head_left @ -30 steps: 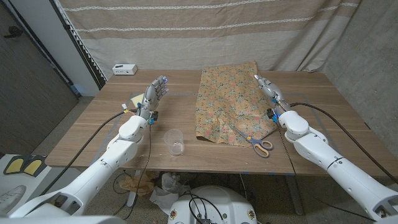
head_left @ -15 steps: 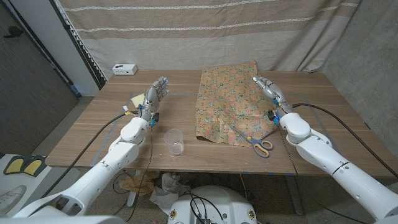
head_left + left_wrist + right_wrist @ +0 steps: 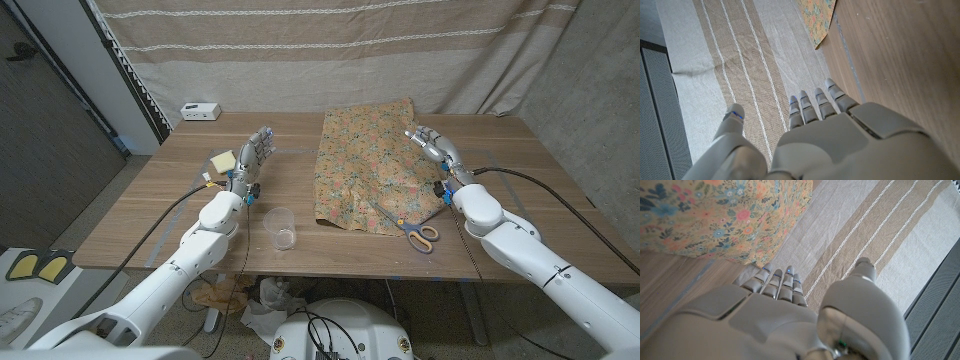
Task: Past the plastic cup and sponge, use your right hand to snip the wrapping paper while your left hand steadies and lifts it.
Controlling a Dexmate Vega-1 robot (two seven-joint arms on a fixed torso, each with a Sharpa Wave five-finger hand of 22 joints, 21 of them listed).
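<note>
The wrapping paper (image 3: 372, 171) is lying at the centre of the table (image 3: 520, 170), scissors (image 3: 409, 228) on its lower edge. The left hand (image 3: 252, 155) and right hand (image 3: 432, 146) are holding nothing, fingers apart.

A small white box (image 3: 200, 111) is sitting on the wooden table (image 3: 150, 210) near its far left corner, at about ten o'clock from the table's middle. A beige curtain with pale stripes (image 3: 330, 50) is hanging behind the table at twelve o'clock. A dark panel (image 3: 50, 130) is standing at nine o'clock.
</note>
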